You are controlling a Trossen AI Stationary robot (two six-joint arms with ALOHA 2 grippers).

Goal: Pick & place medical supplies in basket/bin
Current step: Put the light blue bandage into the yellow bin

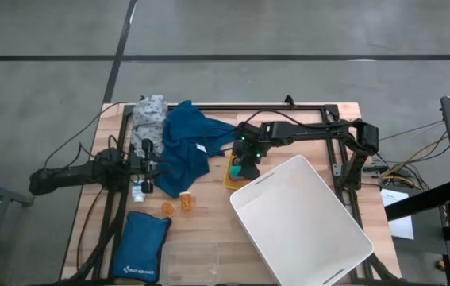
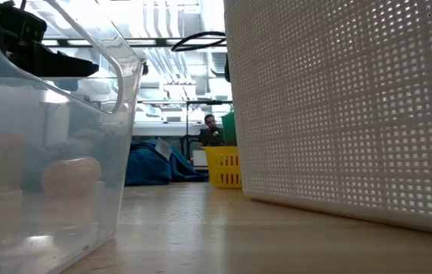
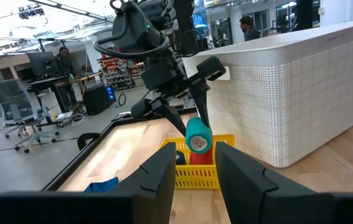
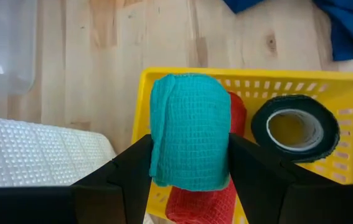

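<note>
Low view: large white basket [image 2: 345, 106] fills the right of frame, a clear plastic bin [image 2: 48, 152] the left; little else readable. High view: yellow tray [image 1: 231, 176] at centre mostly covered by the right arm, contents not legible there.

Right gripper [image 4: 188, 168] clamped on a teal bandage roll [image 4: 188, 127], one finger each side, roll held just above the yellow tray [image 4: 325, 87]. Below it in the tray a red roll [image 4: 198, 199], partly hidden; beside it a dark roll [image 4: 296, 127], lower right of frame.

Left gripper [image 3: 192, 177], fingers slightly parted, nothing between them; left of centre in the high view, beside blue cloth garment [image 1: 189, 143]. Two orange pill bottles [image 1: 178, 205] below the garment
</note>
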